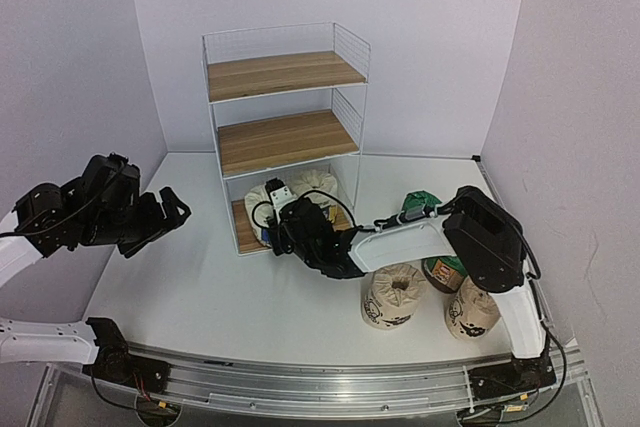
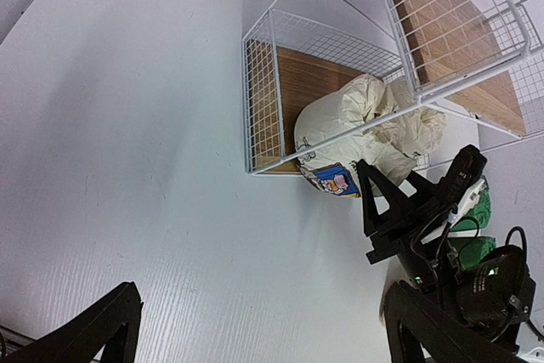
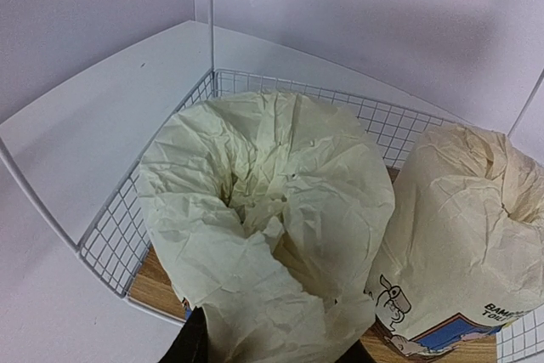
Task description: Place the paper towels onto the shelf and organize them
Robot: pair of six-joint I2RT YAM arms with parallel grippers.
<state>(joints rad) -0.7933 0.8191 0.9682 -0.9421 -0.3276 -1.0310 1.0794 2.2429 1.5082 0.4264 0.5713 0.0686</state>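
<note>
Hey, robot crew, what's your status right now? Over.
Left gripper open, hovering. Right gripper shut on white roll, at bottom tier of shelf. Second white roll close beside it.

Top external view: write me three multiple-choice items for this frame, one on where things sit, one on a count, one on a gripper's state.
1. Which tier of the shelf holds rolls?
A. top
B. middle
C. bottom

2. How many beige rolls stand on the table?
A. one
B. two
C. four

3. What is the left gripper doing?
A. open and empty
B. shut on a green roll
C. shut on the shelf frame

Answers:
1. C: the shelf has bare top and middle boards, and the white rolls sit on the bottom one.
2. B: two beige rolls stand on the table near the right arm.
3. A: the left gripper has its fingers spread with nothing between them.
</note>
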